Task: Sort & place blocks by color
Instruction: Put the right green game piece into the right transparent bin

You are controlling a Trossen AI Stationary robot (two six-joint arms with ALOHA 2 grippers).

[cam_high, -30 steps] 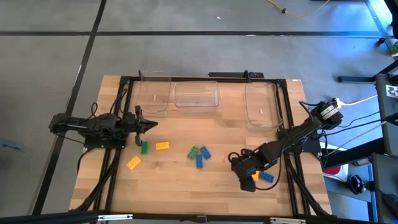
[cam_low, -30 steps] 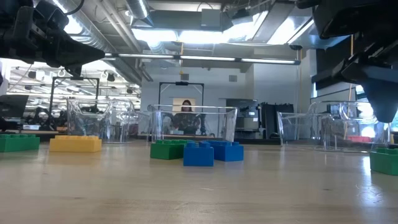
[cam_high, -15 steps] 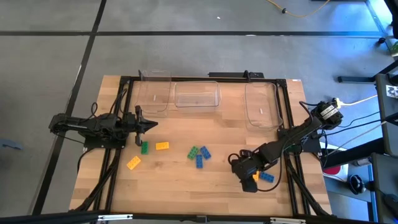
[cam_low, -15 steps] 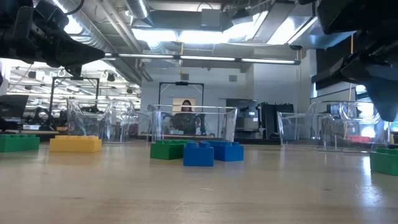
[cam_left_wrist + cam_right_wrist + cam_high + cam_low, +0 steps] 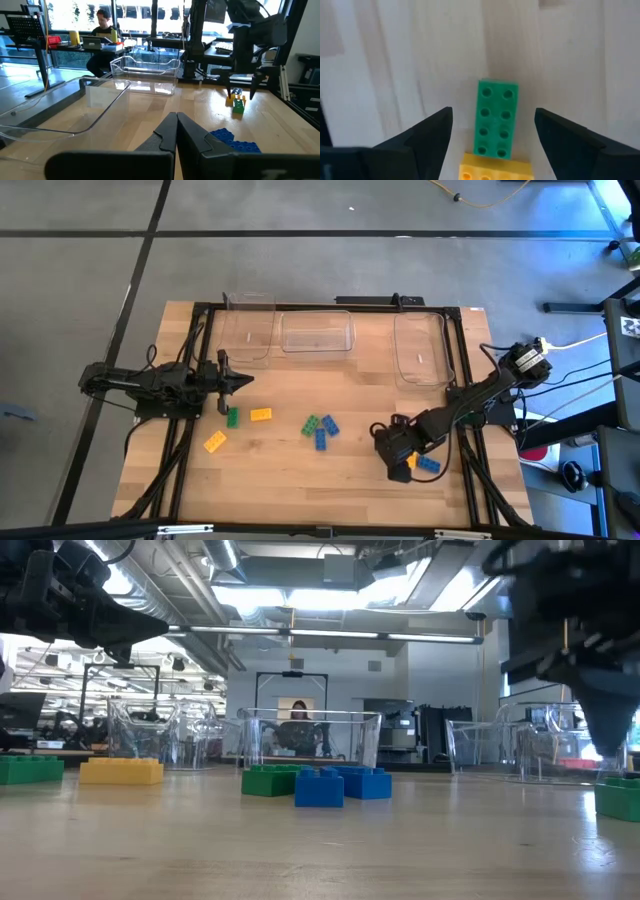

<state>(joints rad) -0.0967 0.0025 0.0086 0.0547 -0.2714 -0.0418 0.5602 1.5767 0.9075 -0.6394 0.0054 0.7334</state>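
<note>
So my right pincer [image 5: 398, 471] has crept a little over the last second, sliding along the near-right corner of the table [image 5: 300, 480] so it's now sitting right over the little cluster there. From the wrist view the green block [image 5: 495, 117] is lined up dead centre between my two fingers [image 5: 417, 137], with a yellow block [image 5: 495, 167] butted against its end. Jaws are spread wide, nothing in them yet. A blue block [image 5: 429, 465] sits just beside that pair, on the side away from the middle of the table. My read: the small shuffle was me lining up, so the green one looks like the next pick. The yellow touching it could get dragged along if I close sloppy.

Left pincer [image 5: 243, 381] hasn't budged, it's parked near the left bin, clamped fully closed and holding nothing.

Rest of the blocks relative to that green one: a green and two blues [image 5: 319, 430] bunched together toward the table's middle, then further left a yellow [image 5: 261, 414] with a green [image 5: 232, 417] beside it, and another yellow [image 5: 214, 442] nearest the front-left edge. All still on the wood.

Containers: three clear bins along the far edge, left bin [image 5: 247, 330], middle bin [image 5: 316, 332], right bin [image 5: 419, 348]. As far as I can see all three have nothing in them, so sorting hasn't really started. The right bin is the closest drop from where I am.
</note>
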